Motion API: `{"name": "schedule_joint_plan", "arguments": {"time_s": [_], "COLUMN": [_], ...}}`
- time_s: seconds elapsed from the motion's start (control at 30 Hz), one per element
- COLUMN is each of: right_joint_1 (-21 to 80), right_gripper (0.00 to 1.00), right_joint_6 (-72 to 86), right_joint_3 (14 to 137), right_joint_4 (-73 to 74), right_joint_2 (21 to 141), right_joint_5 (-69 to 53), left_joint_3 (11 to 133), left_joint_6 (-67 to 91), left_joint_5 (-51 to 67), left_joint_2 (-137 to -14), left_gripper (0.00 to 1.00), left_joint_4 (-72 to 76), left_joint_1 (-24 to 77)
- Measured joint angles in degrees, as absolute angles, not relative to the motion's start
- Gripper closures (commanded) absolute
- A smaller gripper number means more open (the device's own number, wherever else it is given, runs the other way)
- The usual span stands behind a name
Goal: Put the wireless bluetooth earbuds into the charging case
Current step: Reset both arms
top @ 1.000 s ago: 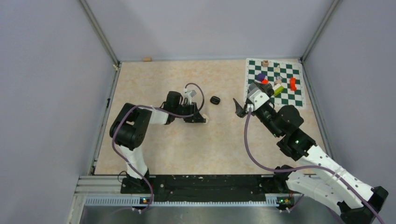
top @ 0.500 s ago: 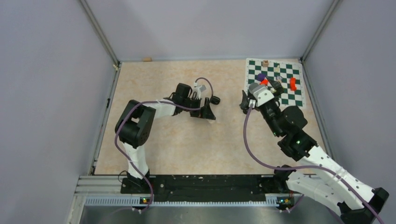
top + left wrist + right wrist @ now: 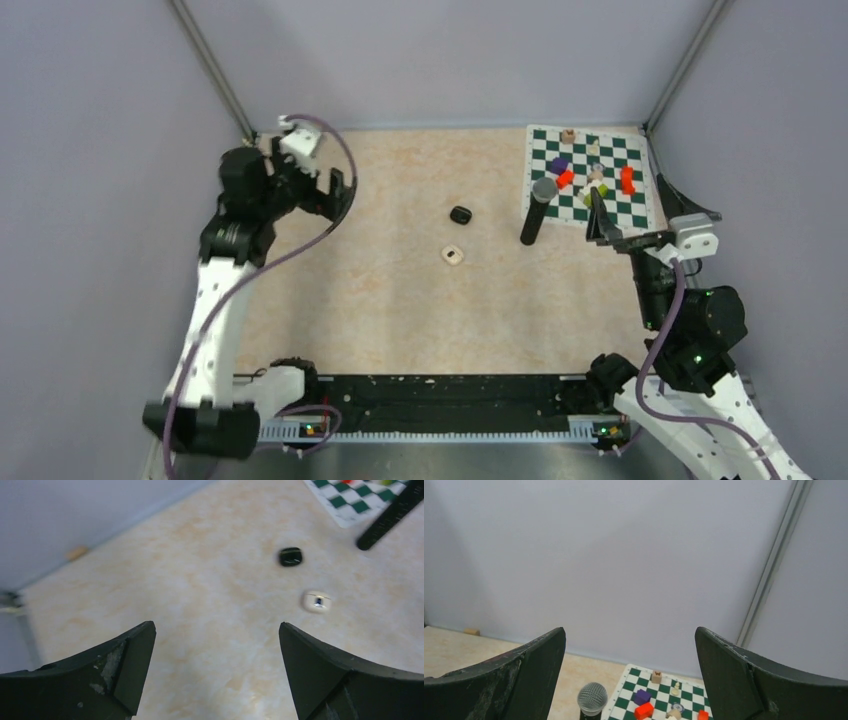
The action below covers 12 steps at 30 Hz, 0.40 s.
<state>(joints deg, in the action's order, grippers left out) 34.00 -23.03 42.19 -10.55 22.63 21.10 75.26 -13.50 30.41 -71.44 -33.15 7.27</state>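
Two small pieces, one black and one whitish, lie between left gripper (image 3: 216, 627) and right gripper (image 3: 629, 630), both wide open, empty.

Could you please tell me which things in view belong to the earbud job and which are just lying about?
Job:
- black piece
- whitish piece
(whether each is an earbud or a case is too small to tell)

Lying about:
- microphone, standing upright
- chessboard
- coloured blocks on it
- wooden bit by the far wall
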Motion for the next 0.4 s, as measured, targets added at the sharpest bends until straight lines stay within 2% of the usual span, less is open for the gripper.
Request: {"name": "schedule_joint_plan", "arguments": {"time_s": [0.13, 0.2, 0.3, 0.4], "right_joint_1": [33.6, 33.6, 33.6, 33.6], "right_gripper": [0.01, 0.01, 0.01, 0.01], "right_joint_6": [-19.9, -18.6, -17.4, -17.8], "right_joint_3": [43.1, 44.1, 44.3, 44.3], "right_joint_4": [-9.2, -7.7, -6.9, -7.5], "right_joint_2": [22.9, 24.1, 24.9, 24.9], "right_joint_5": [18.7, 18.3, 18.7, 20.3], "left_joint_3": [64.4, 62.6, 58.3, 55.9], "left_joint_6": [-13.5, -13.2, -12.3, -11.7], "left_joint_5": [16.2, 11.3, 8.7, 7.9], "left_joint_2": [-46.4, -38.5, -34.9, -36.3], "left_gripper": [0.02, 0.03, 0.04, 0.05], "left_joint_4": [-26.1, -24.0, -18.6, -20.7], "left_joint_1": [3.7, 3.8, 2.7, 2.1]}}
